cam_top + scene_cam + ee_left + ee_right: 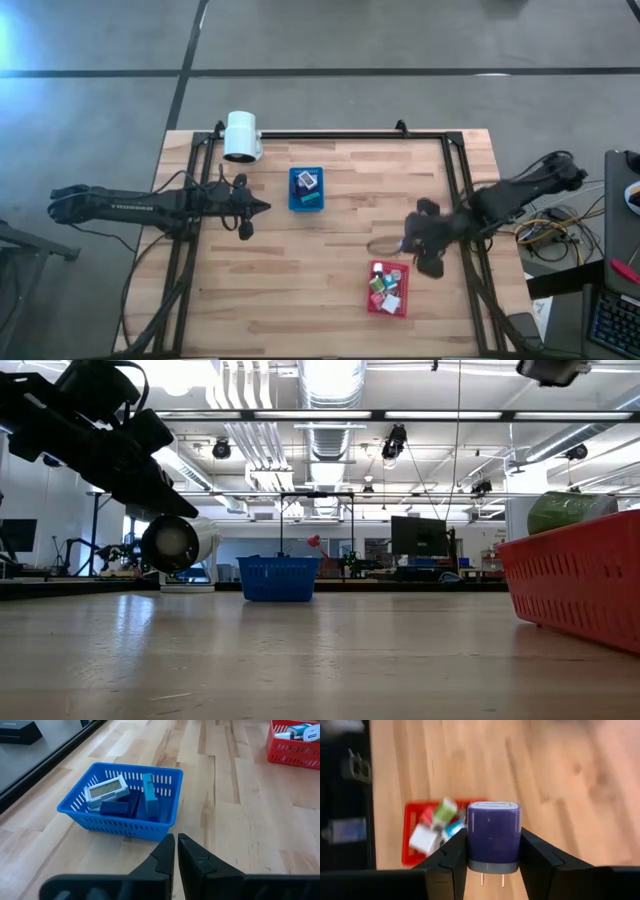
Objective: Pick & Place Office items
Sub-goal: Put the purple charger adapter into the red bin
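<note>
My right gripper (pixel 493 845) hangs above the table just beyond the red tray (pixel 372 300) and is shut on a purple plug-in charger block (pixel 493 827). The red tray (pixel 410 812) holds several small items (pixel 437 825) in white, green, teal and red. My left gripper (pixel 176 845) is shut and empty, hovering left of the blue tray (pixel 80 812). That tray holds a grey-framed flat piece (pixel 106 789) and blue and teal blocks (pixel 149 795). In the high view the left gripper (pixel 262 208) sits beside the blue tray (pixel 292 190). My right gripper pinches the purple charger block by its two opposite side faces (pixel 471 845), one finger (pixel 451 860) on each side. The block's grey base and two metal prongs (pixel 491 879) point back toward the wrist. It is lifted clear, high above the table.
A white cylindrical device (pixel 241 136) stands at the table's far left, also visible in the low view (pixel 180 542). A black frame (pixel 350 135) runs along the far edge and down both sides. Bare wood lies between the two trays.
</note>
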You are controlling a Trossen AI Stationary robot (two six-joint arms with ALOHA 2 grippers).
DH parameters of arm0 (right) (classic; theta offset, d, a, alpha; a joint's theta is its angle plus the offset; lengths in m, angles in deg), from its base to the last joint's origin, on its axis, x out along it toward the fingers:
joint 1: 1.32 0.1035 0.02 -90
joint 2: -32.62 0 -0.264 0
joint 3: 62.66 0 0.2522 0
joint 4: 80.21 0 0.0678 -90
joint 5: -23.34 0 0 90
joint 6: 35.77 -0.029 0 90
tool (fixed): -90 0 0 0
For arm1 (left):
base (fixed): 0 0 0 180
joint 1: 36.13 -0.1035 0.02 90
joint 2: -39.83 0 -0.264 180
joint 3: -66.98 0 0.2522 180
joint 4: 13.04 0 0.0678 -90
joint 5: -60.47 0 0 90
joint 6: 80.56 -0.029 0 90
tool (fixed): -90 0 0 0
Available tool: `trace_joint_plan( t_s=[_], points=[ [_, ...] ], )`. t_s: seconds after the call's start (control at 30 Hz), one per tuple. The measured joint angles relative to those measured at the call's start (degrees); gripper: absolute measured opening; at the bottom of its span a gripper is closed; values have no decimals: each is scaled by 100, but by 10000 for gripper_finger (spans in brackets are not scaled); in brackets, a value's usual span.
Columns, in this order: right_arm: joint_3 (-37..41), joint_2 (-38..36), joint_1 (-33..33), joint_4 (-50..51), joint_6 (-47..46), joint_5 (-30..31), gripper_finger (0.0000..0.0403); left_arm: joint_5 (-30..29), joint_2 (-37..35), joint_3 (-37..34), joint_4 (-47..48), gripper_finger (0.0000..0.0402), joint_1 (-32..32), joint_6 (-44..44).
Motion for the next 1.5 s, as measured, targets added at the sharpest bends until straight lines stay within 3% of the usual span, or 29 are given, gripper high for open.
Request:
trace_joint_plan(
  t_s=[0.23, 0.63, 1.5],
  points=[
    [-354, 1337, 584, 455, -407, -409, 128, 0, 0, 0, -7, 28, -1, -24],
    [-708, 3137, 598, 1162, -421, -667, 136, -1, -4, 0, -61, 28, -2, -199],
    [-351, 3400, 620, 369, -651, -889, 148, -2, -2, 2, -46, 28, -2, -221]
  ],
)
